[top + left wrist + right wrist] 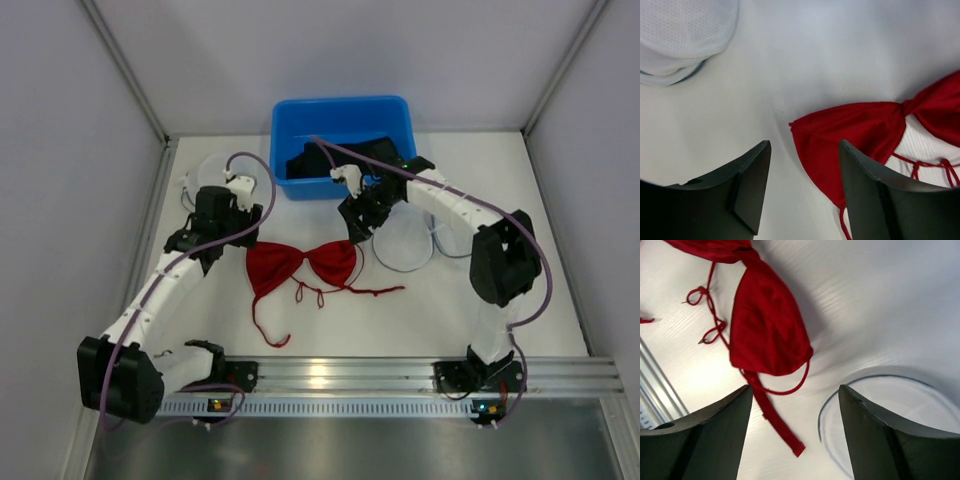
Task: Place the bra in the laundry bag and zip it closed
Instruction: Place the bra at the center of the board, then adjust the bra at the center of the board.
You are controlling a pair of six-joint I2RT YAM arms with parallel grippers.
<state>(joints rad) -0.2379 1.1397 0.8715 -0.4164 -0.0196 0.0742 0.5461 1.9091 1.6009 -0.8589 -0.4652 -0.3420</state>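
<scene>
The red bra [303, 264] lies spread flat on the white table, cups side by side, its strings trailing toward the near edge. My left gripper [243, 222] hovers open over the bra's left cup [850, 135], holding nothing [805, 145]. My right gripper [358, 228] is open and empty too [795, 388], above the right cup [767, 325] and its strap end [785, 432]. A round white mesh laundry bag [405, 245] with a grey-blue rim [826, 410] lies just right of the bra.
A blue bin [340, 108] holding dark cloth [370, 150] stands at the back centre. Another white mesh piece [205, 172] lies at the back left, also showing in the left wrist view [685, 35]. Grey walls close in both sides; an aluminium rail [330, 378] runs along the near edge.
</scene>
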